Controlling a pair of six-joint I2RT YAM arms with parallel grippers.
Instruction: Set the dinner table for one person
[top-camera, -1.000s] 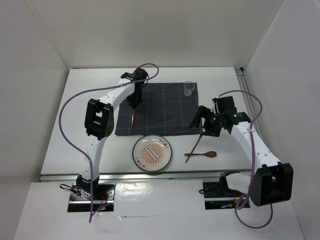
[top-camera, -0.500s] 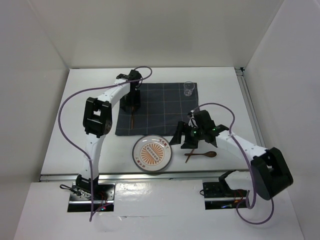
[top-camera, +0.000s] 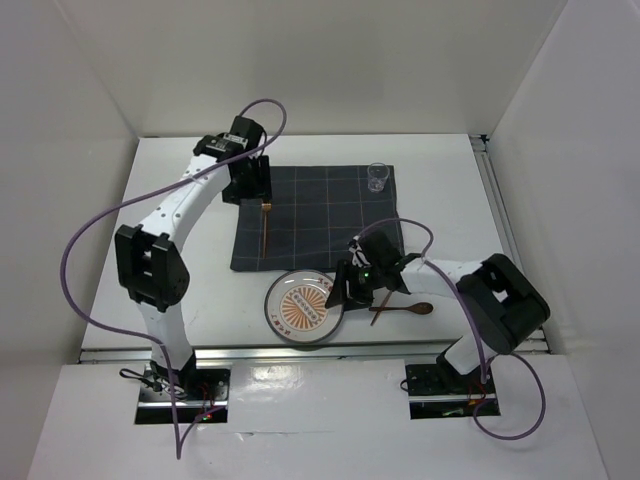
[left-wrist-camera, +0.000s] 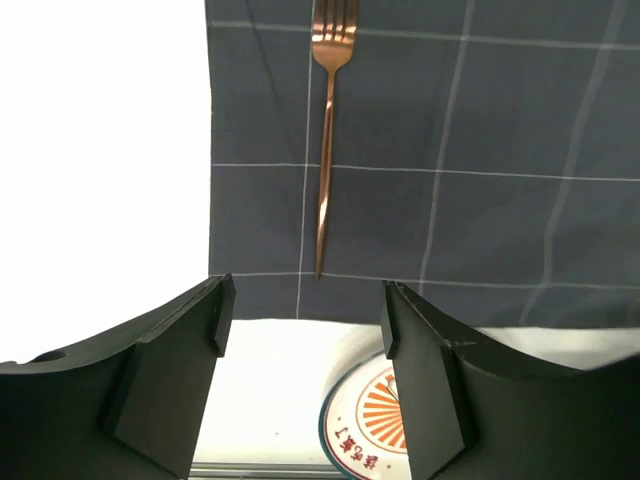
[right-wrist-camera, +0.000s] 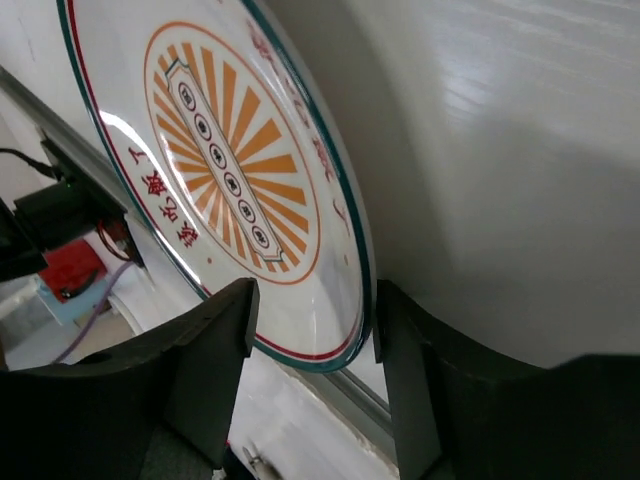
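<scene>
Presently left end effector (left-wrist-camera: 305, 300) gapes empty; right end effector (right-wrist-camera: 312, 300) straddles plate (right-wrist-camera: 240, 170) rim, unclosed.

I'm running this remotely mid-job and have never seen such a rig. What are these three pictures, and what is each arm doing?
Two white robot arms are bolted at the near edge of the dinner table. The overhead picture looks down from behind them. The other two come from a camera on each wrist, with that arm's own dark fingers at the bottom. On the table lies a dark checked mat with a fork and a small glass on it. Nearer the arms are a plate and a spoon. The left end effector is open and empty, with the fork ahead of it. The right end effector is open, its jaws either side of the plate's rim.
</scene>
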